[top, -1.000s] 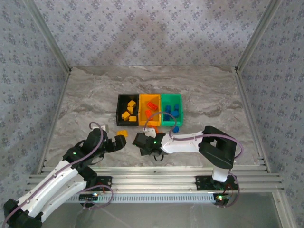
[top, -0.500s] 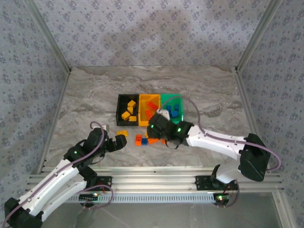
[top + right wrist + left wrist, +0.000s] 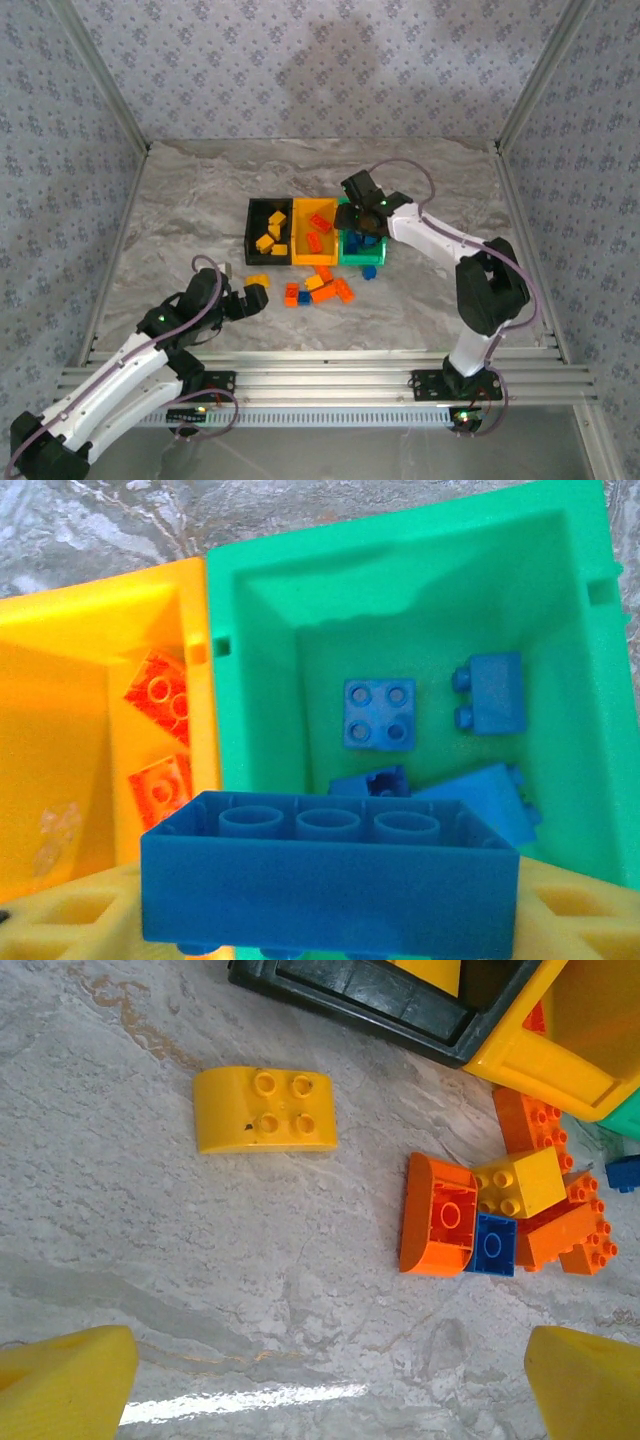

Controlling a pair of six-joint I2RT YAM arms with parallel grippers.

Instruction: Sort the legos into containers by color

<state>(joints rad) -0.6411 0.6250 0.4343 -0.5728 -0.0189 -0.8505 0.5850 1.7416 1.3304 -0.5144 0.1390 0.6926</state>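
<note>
left gripper: nearest to me, low over the table. I read the jaws as spread wide with nothing between them. In the wrist view the yellow fingertips sit at the two bottom corners.
loose yellow brick: flat on the table, studs up, just ahead of the left gripper. It lies apart from the other loose pieces and near the front wall of the black bin.
loose cluster: several orange bricks, one small yellow brick and one small blue brick, all touching. It sits just in front of the yellow-orange bin.
stray blue brick: alone on the table, just in front of the green bin.
black bin: left end of the joined row. I see several yellow pieces inside.
yellow-orange bin: middle of the row, with orange-red bricks inside.
green bin: right end of the row, with blue bricks on its floor.
right gripper: farthest out, arm stretched over the green bin. It is clamped on a long blue brick, held above the bin's open top with the hollow underside toward the wrist camera.
</note>
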